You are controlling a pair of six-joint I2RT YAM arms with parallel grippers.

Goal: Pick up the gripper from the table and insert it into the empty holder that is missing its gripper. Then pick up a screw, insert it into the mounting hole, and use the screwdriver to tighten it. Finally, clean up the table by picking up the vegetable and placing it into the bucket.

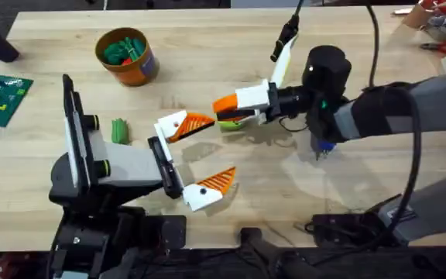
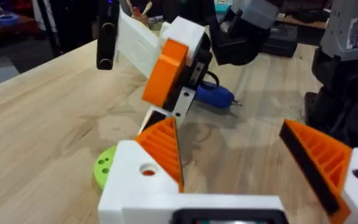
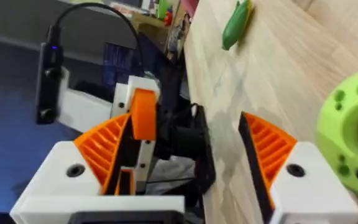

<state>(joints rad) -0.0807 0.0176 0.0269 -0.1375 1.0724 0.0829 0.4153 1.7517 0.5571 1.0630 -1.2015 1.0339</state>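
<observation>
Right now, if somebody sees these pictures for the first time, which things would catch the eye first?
Probably the two arms meeting near the table's middle: the left gripper, its orange ribbed fingers spread wide, faces the right gripper, which reaches in from the right. Next, the orange-brown bucket at the far left holds green pieces, while the dark-green vegetable lies on the bare wood beside the left arm.

The middle of the table (image 1: 231, 46) is crowded: the right gripper (image 1: 227, 112) sits nose to nose with the left gripper (image 1: 200, 159), the lime-green dish (image 2: 105, 167) just under them. The vegetable (image 1: 120, 130) lies hard beside the left arm (tight access). Bare wood lies between bucket (image 1: 127, 56) and right arm.
</observation>
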